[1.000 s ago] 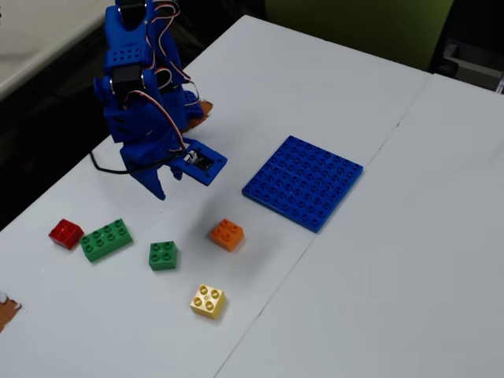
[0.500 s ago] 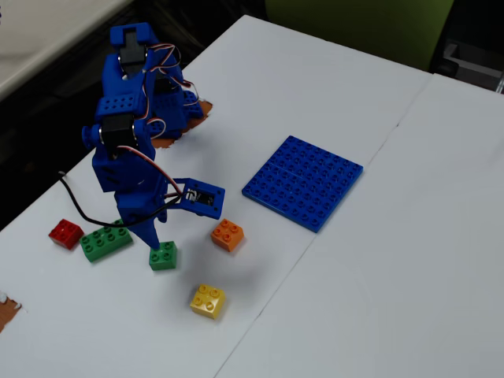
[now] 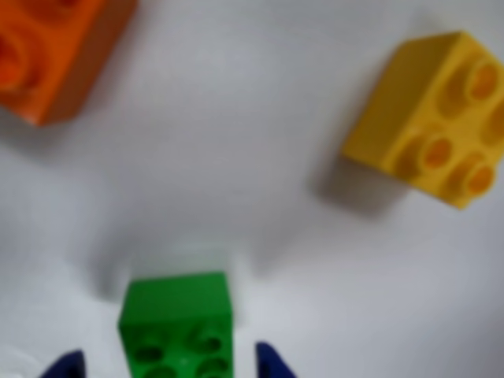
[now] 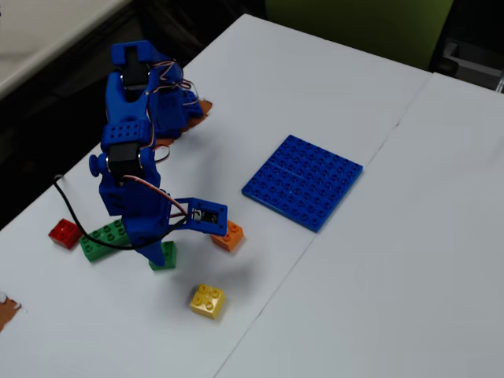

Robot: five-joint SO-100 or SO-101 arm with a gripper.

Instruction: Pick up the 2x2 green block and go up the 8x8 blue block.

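Straddling the small square green plastic brick (image 3: 177,327), my tool (image 3: 169,366) stands open, one fingertip each side. Flat blue studded baseplate (image 4: 303,181) waits at two o'clock in the fixed view.

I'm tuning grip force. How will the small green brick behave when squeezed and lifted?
The green brick looks like rigid moulded plastic, so it probably won't deform. Its flat sides face the blue fingers flanking it, favouring a square grip. The glossy surface may slip under light pressure. It's small, so likely light.

Fixed view: gripper (image 4: 160,253) straddles the 2x2 green block (image 4: 167,257); 8x8 blue block (image 4: 303,181) lies at two o'clock.
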